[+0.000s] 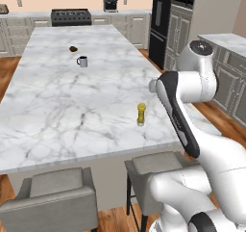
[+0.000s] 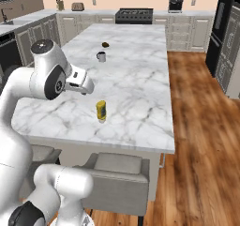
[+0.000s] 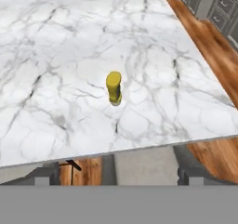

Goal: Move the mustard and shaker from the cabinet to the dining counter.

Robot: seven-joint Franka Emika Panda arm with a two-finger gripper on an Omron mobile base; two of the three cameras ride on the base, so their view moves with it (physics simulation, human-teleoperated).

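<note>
Small yellow mustard squeeze bottle (image 1: 141, 114) upright, no legible label, near edge of white marble dining counter (image 1: 57, 96); gripper jaws apart, empty.

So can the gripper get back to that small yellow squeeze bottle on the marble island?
Probably yes: the small yellow squeeze bottle stands upright and alone near the island's front edge, nothing around it.

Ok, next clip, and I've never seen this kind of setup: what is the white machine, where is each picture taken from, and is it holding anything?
It is a white robot arm on a driving base, in a rendered kitchen. Two pictures come from cameras behind it, left and right; the third looks along its hand. On the dining counter stand the mustard, upright near the stool-side edge, a grey mug and a small dark item farther away. Grey stools sit below the edge. The gripper is open and holds nothing; the mustard stands free on the marble.
</note>
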